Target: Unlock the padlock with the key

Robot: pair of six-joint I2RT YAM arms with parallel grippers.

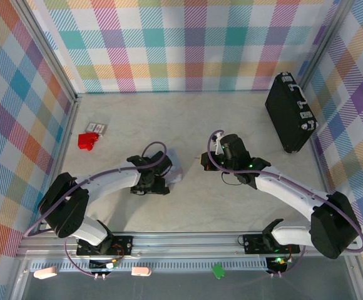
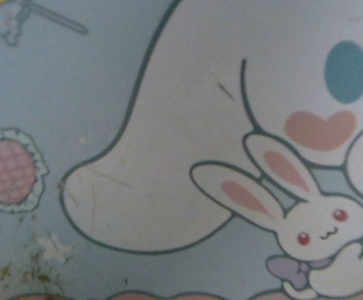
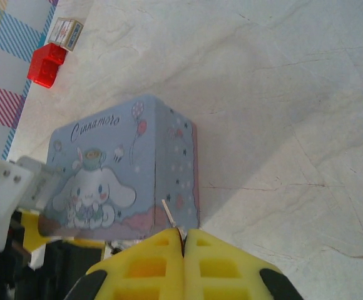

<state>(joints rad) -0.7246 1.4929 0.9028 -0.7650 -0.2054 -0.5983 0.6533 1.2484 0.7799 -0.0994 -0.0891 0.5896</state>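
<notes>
While slim grey metal key (image 3: 168, 211) is clamped in right hand (image 3: 183, 236) near pastel cartoon tin (image 3: 119, 169), padlock unlocking judged outstanding; left hand (image 1: 155, 180) at tin, spread wide.

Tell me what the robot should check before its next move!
1. Key pinched in right gripper: ok, fingers shut on it.
2. Key tip close to cartoon tin: ok.
3. Padlock in sight: cannot tell.
4. Left gripper steadying the tin: cannot tell, though it sits right by it.
5. Red block and black case out of the way: ok.
</notes>
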